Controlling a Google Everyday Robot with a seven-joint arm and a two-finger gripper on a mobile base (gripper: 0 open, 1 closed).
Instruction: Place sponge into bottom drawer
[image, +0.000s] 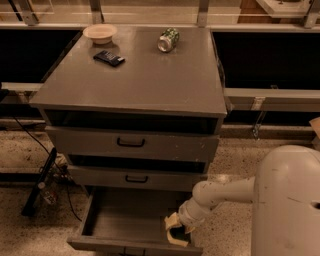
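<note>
The bottom drawer (120, 244) of the grey cabinet is pulled out, and its shallow tray shows bare grey floor. My gripper (175, 233) hangs low inside the drawer's front right corner, at the end of the white arm that comes in from the right. It is shut on the sponge (174, 230), of which only a dark patch between the pale fingers (170, 220) shows. The sponge sits just above or on the drawer floor; I cannot tell which.
The two upper drawers with black handles (131, 142) stand slightly ajar. On the cabinet top lie a pale bowl (100, 33), a flat black packet (109, 58) and a tipped green can (168, 39). Cables and a black bar (41, 181) lie on the floor at left.
</note>
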